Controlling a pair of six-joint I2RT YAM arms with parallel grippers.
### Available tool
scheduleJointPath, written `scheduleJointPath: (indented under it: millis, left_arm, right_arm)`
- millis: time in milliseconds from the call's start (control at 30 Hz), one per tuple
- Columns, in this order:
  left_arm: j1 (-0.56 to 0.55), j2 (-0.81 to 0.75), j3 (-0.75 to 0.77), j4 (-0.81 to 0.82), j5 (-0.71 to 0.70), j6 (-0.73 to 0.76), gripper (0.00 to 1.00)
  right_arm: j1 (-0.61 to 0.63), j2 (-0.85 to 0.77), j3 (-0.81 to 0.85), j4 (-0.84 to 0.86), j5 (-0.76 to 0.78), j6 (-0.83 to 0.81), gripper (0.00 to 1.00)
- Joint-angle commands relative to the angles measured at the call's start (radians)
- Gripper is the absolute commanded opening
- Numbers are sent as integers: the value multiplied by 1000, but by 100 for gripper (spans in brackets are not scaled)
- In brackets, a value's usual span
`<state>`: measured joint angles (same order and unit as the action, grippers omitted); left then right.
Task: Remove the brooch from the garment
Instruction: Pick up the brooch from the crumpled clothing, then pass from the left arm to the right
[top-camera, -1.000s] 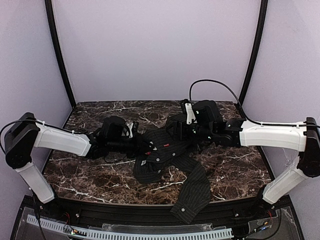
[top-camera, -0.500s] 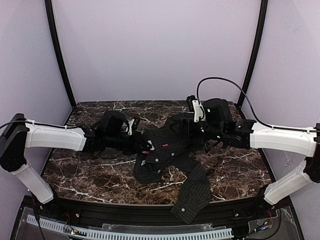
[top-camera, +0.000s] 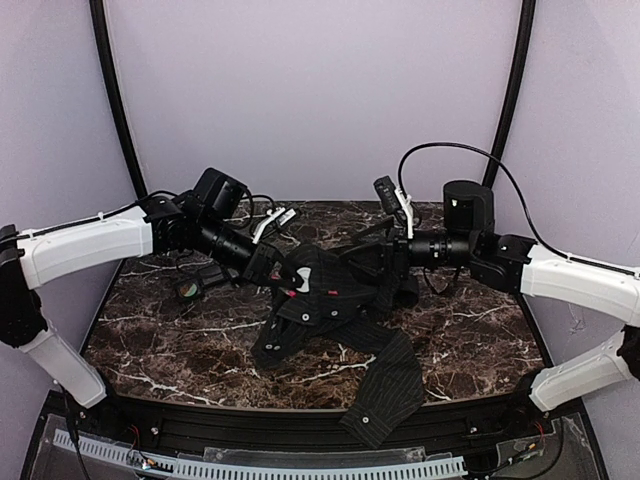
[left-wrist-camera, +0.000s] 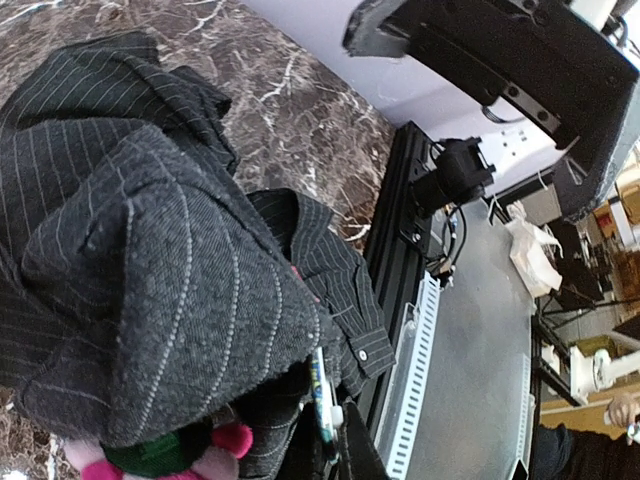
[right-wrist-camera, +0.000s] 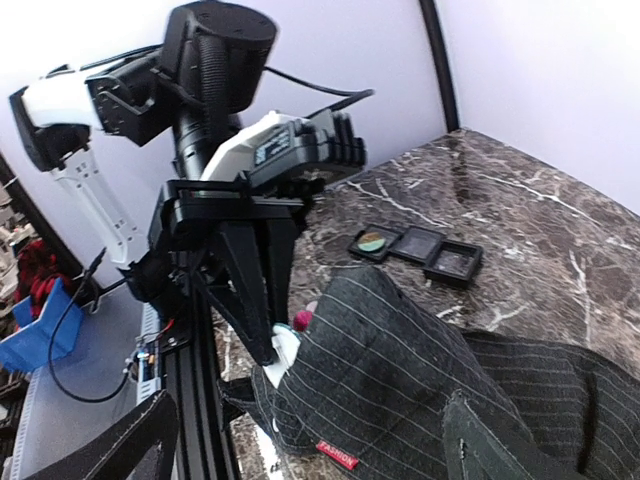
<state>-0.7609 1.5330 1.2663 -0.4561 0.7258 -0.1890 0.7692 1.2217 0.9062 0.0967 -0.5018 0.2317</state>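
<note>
The garment (top-camera: 335, 305) is a dark pinstriped shirt, one part raised off the marble table. My left gripper (top-camera: 283, 282) is shut on a fold of it. The brooch (top-camera: 291, 292), pink-petalled, sits pinned in the cloth right beside those fingertips. In the left wrist view the brooch (left-wrist-camera: 170, 455) shows a green centre at the bottom edge, under the bunched garment (left-wrist-camera: 150, 250). The right wrist view shows the left gripper (right-wrist-camera: 277, 345) pinching the garment (right-wrist-camera: 450, 380) next to the brooch (right-wrist-camera: 303, 320). My right gripper (top-camera: 387, 262) stands open, close to the shirt and holding nothing.
Three small black square trays (right-wrist-camera: 415, 245) lie in a row on the table (top-camera: 470, 340) below the left arm; one holds a round disc (top-camera: 187, 290). A sleeve (top-camera: 385, 400) hangs over the table's front edge. A red label (right-wrist-camera: 337, 455) is sewn on the shirt.
My left arm has risen and swung up, lifting the part of the shirt it holds off the table. My right gripper has opened wider and drawn back and up from the cloth.
</note>
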Motion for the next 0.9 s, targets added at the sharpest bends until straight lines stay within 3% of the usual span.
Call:
scheduleJointPath:
  millis: [0, 333, 867]
  left_arm:
    - [0, 23, 70, -197, 149, 259, 1]
    - [0, 40, 87, -213, 228, 356, 1]
    - [0, 57, 87, -218, 253, 364, 1]
  right_arm:
    - [-11, 67, 72, -27, -252, -42, 89]
    - [5, 210, 106, 13, -430, 27, 75]
    - [70, 344, 145, 85, -459, 72, 35]
